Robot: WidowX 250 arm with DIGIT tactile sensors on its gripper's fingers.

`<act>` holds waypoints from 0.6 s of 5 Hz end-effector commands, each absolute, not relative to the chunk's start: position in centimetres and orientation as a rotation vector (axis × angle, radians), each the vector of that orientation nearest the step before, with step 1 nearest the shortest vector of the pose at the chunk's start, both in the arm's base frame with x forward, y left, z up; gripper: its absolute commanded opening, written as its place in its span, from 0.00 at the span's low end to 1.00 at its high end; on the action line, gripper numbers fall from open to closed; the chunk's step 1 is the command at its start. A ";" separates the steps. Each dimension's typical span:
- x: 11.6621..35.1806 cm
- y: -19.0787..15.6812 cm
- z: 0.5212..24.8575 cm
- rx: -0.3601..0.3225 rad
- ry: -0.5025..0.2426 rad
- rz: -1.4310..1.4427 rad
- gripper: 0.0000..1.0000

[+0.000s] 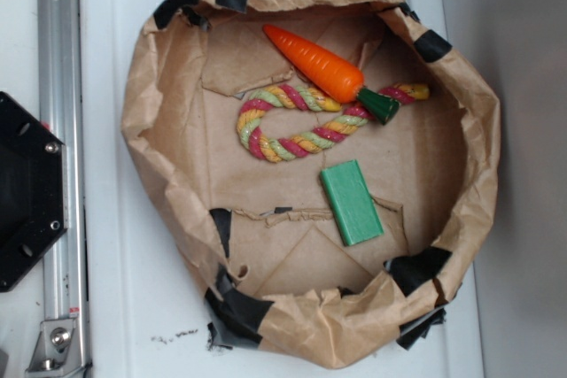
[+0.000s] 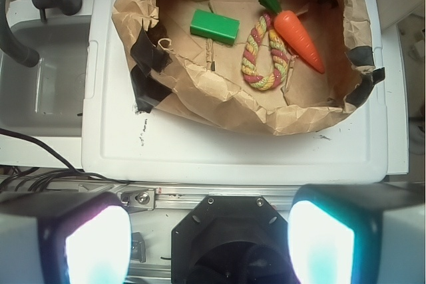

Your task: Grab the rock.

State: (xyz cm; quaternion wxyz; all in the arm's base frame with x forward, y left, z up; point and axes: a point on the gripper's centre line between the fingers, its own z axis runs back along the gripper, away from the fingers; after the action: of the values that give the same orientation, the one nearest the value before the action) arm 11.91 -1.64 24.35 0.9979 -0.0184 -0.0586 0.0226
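Gripper (image 2: 210,231) open, empty, well short of paper basket (image 1: 159,59); no rock apparent among carrot (image 1: 319,64), rope (image 1: 292,121), green block (image 1: 352,201), risking a wrong grab.

Orange carrot (image 1: 314,63); green block (image 1: 352,202)

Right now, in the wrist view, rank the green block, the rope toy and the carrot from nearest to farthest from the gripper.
Gripper is at the bottom edge, fingers apart, outside the paper basket.
1. Green block, left side of the basket.
2. Rope toy, middle; too close to call against the block.
3. Carrot, right side.
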 end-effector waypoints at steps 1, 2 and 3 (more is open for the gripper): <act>11.9 -1.6 24.4 -0.037 -0.117 0.045 1.00; 16.9 -1.3 22.4 -0.035 -0.161 0.208 1.00; 21.8 0.4 20.7 -0.086 -0.155 0.353 1.00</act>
State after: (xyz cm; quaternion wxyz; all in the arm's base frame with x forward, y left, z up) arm 21.27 -0.34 19.27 0.9846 -0.0374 -0.0491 0.1636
